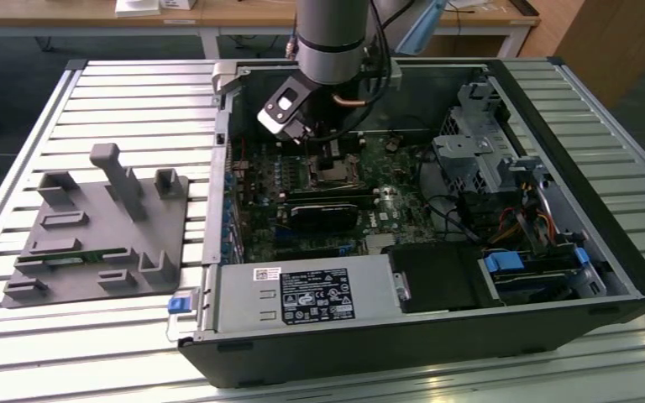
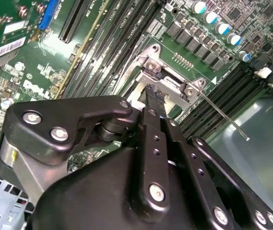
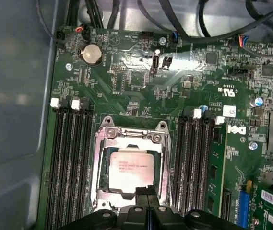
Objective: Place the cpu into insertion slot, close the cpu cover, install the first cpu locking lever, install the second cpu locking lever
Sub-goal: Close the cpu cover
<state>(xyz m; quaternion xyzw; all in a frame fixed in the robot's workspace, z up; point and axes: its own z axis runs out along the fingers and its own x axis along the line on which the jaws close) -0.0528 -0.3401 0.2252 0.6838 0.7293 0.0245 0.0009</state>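
Note:
The cpu (image 3: 129, 167), a pale silver square, lies in the insertion slot (image 1: 332, 174) on the green board. The cpu cover (image 3: 131, 135), a silver frame, lies down around it, and the chip shows through its window. My gripper (image 3: 147, 193) hangs just above the socket's edge with its two dark fingertips pressed together and nothing between them. In the second wrist view the gripper (image 2: 151, 92) points at the cover's hinge end (image 2: 167, 79). A thin wire locking lever (image 2: 222, 117) sticks out from there over the memory slots. In the exterior view the gripper (image 1: 325, 151) is low inside the open case.
Black memory slots (image 3: 71, 158) flank the socket on both sides. A black card (image 1: 322, 214) sits just in front of it, with drive cages (image 1: 485, 151) and cables at the exterior view's right. A grey parts fixture (image 1: 98, 227) stands on the slatted table outside the case.

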